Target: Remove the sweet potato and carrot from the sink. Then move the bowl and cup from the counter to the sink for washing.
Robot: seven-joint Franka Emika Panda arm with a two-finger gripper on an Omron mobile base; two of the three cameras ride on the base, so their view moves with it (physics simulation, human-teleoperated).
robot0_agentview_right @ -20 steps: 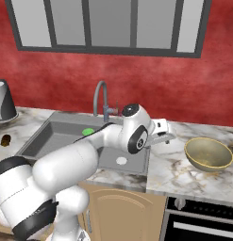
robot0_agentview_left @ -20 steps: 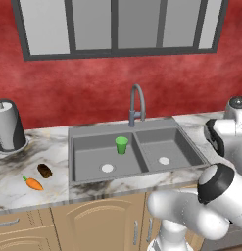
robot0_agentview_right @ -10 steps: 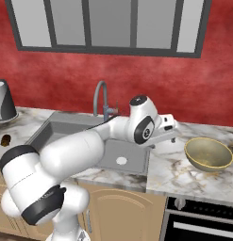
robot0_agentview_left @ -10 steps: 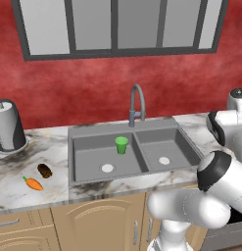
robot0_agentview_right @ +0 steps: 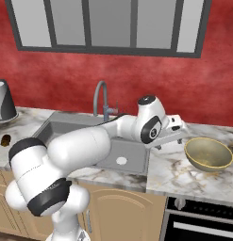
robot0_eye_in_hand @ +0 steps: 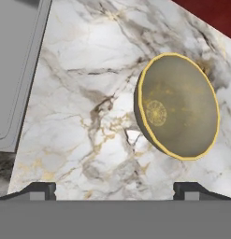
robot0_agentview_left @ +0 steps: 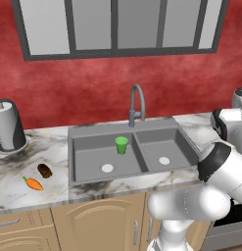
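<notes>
With the cup [robot0_agentview_left: 121, 145] already in the sink [robot0_agentview_left: 93, 143], the end effector [robot0_agentview_right: 177, 133], wide open and empty, hovers near the bowl [robot0_agentview_right: 208, 153] at the tabletop's [robot0_eye_in_hand: 89, 116] right end, presumably to grasp it.

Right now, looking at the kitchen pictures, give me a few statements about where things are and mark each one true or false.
1. The cup stands upright inside the sink. True.
2. The carrot lies in the sink. False: it lies on the counter left of the sink, close to the sweet potato.
3. The bowl sits on the counter to the right of the sink. True.
4. The gripper is shut on the bowl. False: its jaws are open and hold nothing, with the bowl apart from them on the counter.
5. The cup is in the right basin. False: it stands in the left basin, near the divider.
</notes>
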